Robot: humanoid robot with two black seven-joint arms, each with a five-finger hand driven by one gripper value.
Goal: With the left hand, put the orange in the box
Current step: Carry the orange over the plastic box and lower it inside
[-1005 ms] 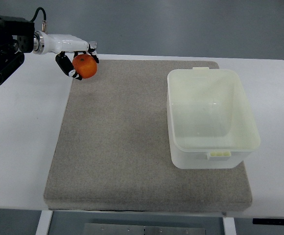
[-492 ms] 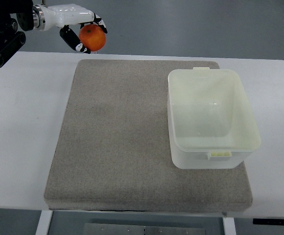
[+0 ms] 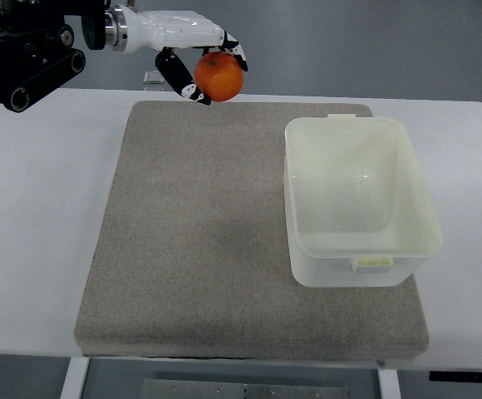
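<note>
Orange (image 3: 218, 76) is riding high in the left hand (image 3: 193, 51), fingers gripping it, clearing the plastic box (image 3: 361, 266) rim.

The orange (image 3: 218, 76) has a glossy, finely dimpled skin. The left hand (image 3: 193, 51) is smooth glossy white plastic with black fingers (image 3: 174, 73), joined to a shiny metal wrist ring on a matt black arm (image 3: 25, 58). The box (image 3: 359, 199) is translucent, milky plastic, smooth and slightly shiny. The mat (image 3: 199, 233) is rough grey-brown cloth, matt, felt-like. The table (image 3: 33, 216) is smooth matt white
</note>
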